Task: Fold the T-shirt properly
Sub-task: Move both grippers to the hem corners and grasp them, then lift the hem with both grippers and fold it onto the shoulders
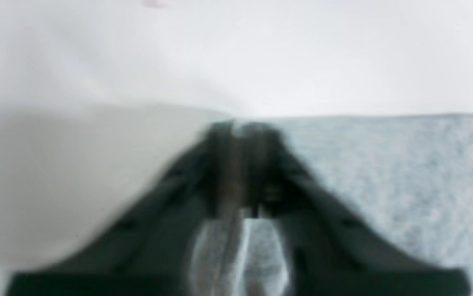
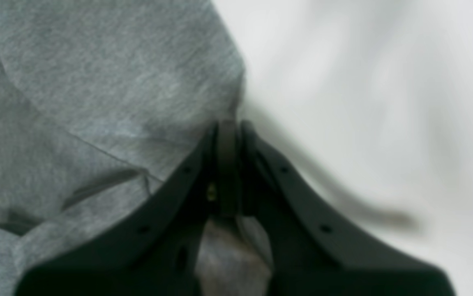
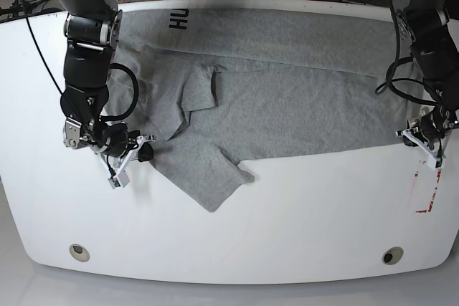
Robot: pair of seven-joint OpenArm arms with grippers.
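The shirt (image 3: 287, 105) lies lengthwise left to right across mid-frame; the right gripper (image 3: 147, 153) pinches its near edge and the left gripper is closing on it at the opposite end.

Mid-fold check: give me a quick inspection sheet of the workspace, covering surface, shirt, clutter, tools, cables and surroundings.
Surface: white table, two round holes near the front edge, red mark by its right side.
Job's things: grey T-shirt partly folded lengthwise, a sleeve lying toward the front, black letters showing at the far edge.
Clutter: nothing seen.
Tools: left tool closing at the shirt's edge; right tool shut on fabric at the opposite end.
Cables: black cables loop along both arms.
Surroundings: wires and floor behind the table.
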